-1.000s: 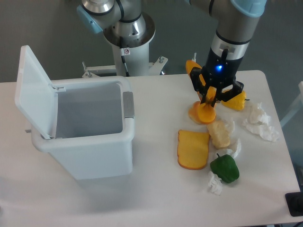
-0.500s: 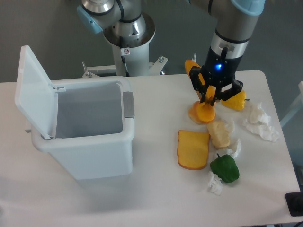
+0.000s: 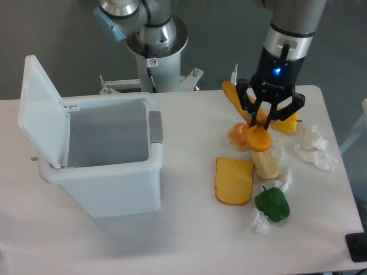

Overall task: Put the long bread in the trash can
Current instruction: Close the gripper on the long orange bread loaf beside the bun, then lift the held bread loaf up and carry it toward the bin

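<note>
A UR5e arm's gripper (image 3: 256,120) holds the long bread (image 3: 246,113) at the right of the table (image 3: 189,229), fingers clamped across the loaf near its lower end; the glossy orange loaf hangs tilted, far end up and to the left, near end low over a small round bun (image 3: 237,136), apparently just clear of the surface; it looks gripped for carrying; well apart to the left stands the white trash can (image 3: 103,177), its hinged lid (image 3: 39,109) propped upright and its mouth open to receive the loaf; a toast slice (image 3: 233,181), a green pepper (image 3: 272,204), a pale bread chunk (image 3: 268,161), a yellow pepper (image 3: 286,123) and crumpled paper (image 3: 313,146) lie near the gripper.
</note>
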`<state>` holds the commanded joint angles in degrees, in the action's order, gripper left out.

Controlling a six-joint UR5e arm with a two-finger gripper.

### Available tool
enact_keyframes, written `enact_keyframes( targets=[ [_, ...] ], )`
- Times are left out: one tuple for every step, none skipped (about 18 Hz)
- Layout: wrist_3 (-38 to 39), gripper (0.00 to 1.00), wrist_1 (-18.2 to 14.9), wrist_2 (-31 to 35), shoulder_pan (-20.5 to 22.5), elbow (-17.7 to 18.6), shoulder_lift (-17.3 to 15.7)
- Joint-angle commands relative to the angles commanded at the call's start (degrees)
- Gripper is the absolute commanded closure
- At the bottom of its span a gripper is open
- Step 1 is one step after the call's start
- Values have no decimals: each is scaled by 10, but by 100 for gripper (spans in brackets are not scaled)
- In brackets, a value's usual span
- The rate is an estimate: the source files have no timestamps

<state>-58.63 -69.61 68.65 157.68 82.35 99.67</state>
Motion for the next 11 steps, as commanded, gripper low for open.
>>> enact_keyframes(
  targets=[
    [9, 65, 0, -4, 2, -4, 0],
    [23, 65, 1, -12, 3, -5, -1],
    [39, 65, 5, -20, 3, -5, -4],
    [53, 65, 13, -27, 4, -5, -10],
    [69, 65, 21, -39, 4, -5, -13],
    [89, 65, 30, -55, 4, -5, -18],
    [110, 66, 44, -71, 4, -5, -23],
    [129, 66, 57, -87, 5, -5, -29],
    [149, 66, 70, -99, 5, -5, -35],
    [166, 66, 82, -108, 5, -5, -42],
    [176, 66, 90, -115, 5, -4, -50]
  ],
)
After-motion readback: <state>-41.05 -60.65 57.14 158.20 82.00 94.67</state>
